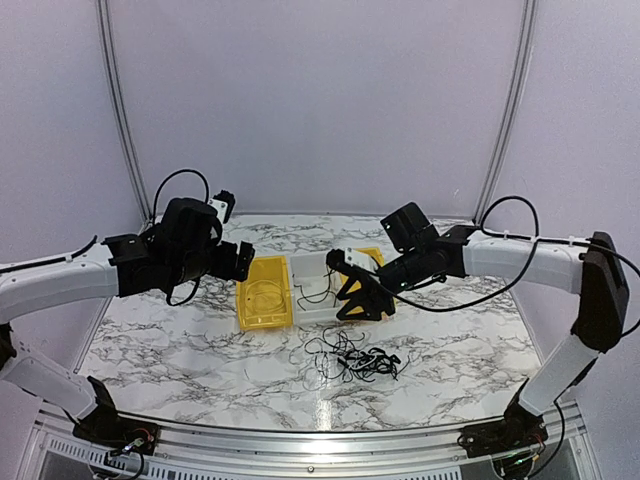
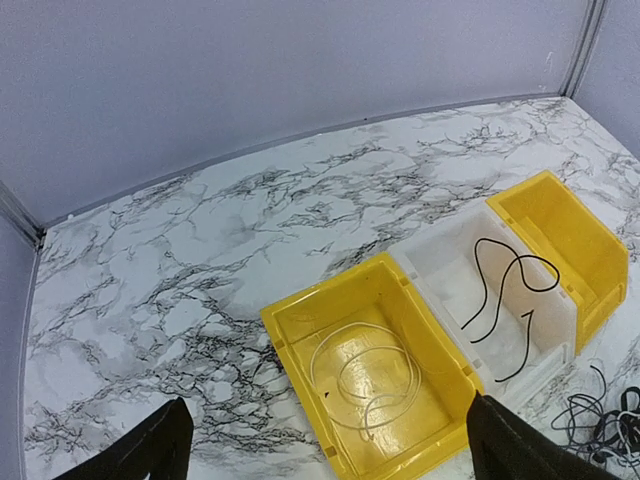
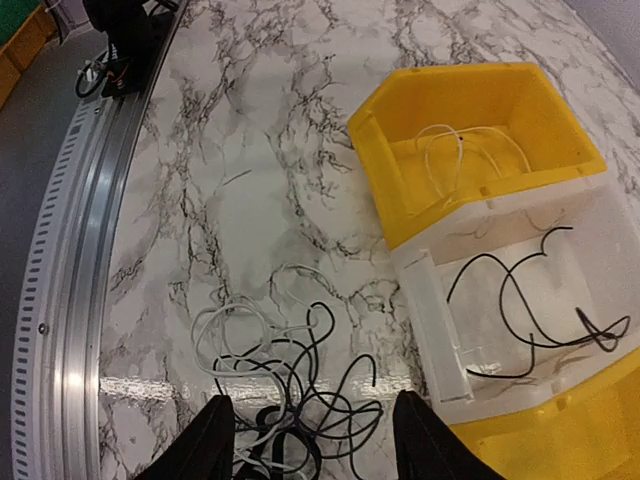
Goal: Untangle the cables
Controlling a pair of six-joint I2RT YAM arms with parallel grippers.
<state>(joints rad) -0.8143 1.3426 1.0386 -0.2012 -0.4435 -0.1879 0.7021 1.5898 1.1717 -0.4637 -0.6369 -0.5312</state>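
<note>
nearest the arms, a tangle of thin black and whitish cables (image 1: 355, 360) lies on the marble table (image 1: 180, 340); probably several cords, too knotted to count. over it hangs the right gripper (image 3: 312, 445), fingers half open, holding nothing. beyond, one pale cable (image 2: 365, 375) lies coiled in a yellow bin (image 2: 300, 335) and one black cable (image 2: 505, 290) in the white bin (image 2: 440, 285) beside it, so the sorting looks begun but mostly unfinished. the left gripper (image 2: 330, 455) hovers above the yellow bin, fingers apart, empty.
</note>
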